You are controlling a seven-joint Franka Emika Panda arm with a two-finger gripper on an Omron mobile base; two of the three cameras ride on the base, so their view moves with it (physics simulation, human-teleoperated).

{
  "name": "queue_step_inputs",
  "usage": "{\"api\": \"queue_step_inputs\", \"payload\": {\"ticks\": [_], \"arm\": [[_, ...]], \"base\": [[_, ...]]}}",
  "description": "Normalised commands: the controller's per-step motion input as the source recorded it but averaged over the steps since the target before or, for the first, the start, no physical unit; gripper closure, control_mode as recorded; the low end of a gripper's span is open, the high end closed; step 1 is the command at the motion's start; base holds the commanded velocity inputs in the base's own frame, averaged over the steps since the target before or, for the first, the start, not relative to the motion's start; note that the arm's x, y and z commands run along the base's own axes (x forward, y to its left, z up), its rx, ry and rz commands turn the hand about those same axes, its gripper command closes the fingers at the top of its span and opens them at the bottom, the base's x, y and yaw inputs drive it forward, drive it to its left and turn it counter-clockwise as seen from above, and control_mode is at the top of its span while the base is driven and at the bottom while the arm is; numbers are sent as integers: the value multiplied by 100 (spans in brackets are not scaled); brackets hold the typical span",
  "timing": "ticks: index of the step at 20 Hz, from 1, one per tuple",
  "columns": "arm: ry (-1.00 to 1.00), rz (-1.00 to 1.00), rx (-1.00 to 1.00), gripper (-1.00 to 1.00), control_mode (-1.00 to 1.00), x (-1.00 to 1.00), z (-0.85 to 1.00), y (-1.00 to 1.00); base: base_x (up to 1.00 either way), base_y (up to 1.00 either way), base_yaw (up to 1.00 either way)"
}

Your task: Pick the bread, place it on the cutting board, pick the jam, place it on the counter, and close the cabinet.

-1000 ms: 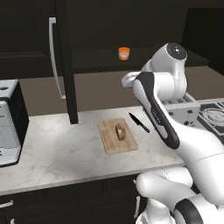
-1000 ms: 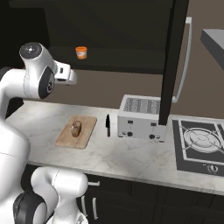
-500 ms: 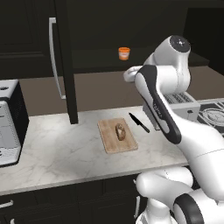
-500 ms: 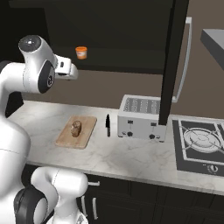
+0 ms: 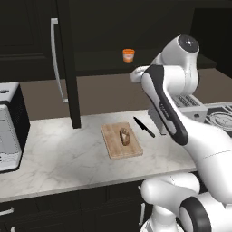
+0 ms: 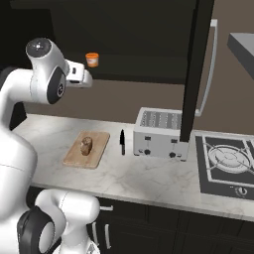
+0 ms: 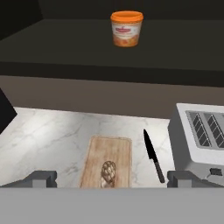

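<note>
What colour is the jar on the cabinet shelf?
The jar is orange with a pale label, clearest in the hand view.

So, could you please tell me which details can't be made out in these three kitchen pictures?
- Small orange jam jar: its label print is too small to read in the hand view.
- Silver toaster: mostly hidden behind the white arm in the left base view.
- Dark upper cabinet: its open door is cut off by the right base view's top edge.
- Open gripper: the fingertips barely rise above the grey gripper body in the hand view.
</note>
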Motion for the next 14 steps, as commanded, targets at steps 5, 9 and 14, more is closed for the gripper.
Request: {"api": "queue_step_inputs", "payload": {"ticks": [5,9,14], "arm": [[0,0,0,-100,-100,23,15,-4],[0,0,0,-100,-100,29,24,0],[0,0,0,-100,-100,30,21,0]], "base": [[0,0,0],[0,0,0],[0,0,0]]}}
